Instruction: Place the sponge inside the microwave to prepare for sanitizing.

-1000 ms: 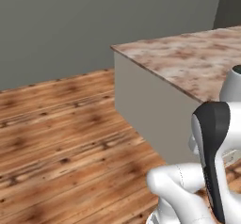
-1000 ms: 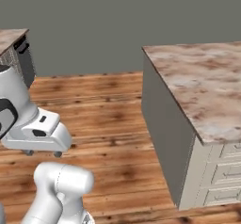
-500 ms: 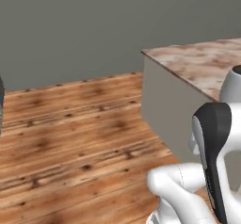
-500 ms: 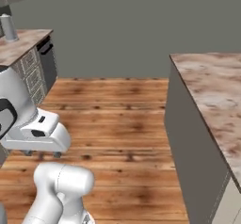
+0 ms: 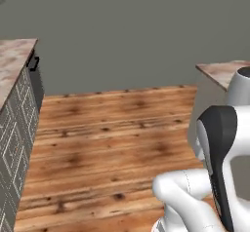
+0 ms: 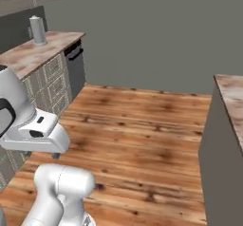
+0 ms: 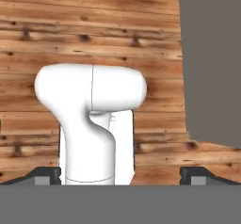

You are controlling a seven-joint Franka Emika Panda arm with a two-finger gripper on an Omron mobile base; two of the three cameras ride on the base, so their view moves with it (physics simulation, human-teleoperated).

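As the base has swung left since the earlier frames, the island desk (image 6: 230,97) sits at right and a desk (image 6: 35,51) with a grey cylinder (image 6: 37,30) enters. Sponge and microwave unsighted; still searching. Fingers (image 7: 47,175) wide, holding nothing.

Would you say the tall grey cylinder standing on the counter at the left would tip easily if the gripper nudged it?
Probably yes: the grey cylinder stands upright and looks much taller than it is wide, so a push near its top would likely topple it. Its round side suggests it would then roll along the counter. It is too small to judge its material or weight.
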